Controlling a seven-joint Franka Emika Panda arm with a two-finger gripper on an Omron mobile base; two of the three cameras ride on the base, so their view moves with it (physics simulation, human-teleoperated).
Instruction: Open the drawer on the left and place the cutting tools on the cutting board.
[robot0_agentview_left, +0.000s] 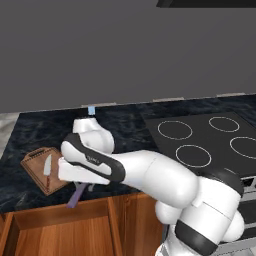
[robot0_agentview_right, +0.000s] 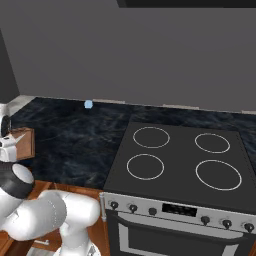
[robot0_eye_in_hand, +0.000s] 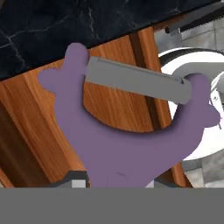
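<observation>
Peeler (robot0_agentview_left: 75, 196), purple, Y-shaped: left base view – hangs under the hand over the open drawer (robot0_agentview_left: 60, 235), beside the cutting board (robot0_agentview_left: 36, 169) bearing the knife (robot0_agentview_left: 47, 166) | hand view – fingers pinching its stem | step: carrying; next: set it on the board.

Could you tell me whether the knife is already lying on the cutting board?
Yes, in the left base view the knife lies flat on the cutting board, white blade pointing away from the counter's front edge.
</observation>
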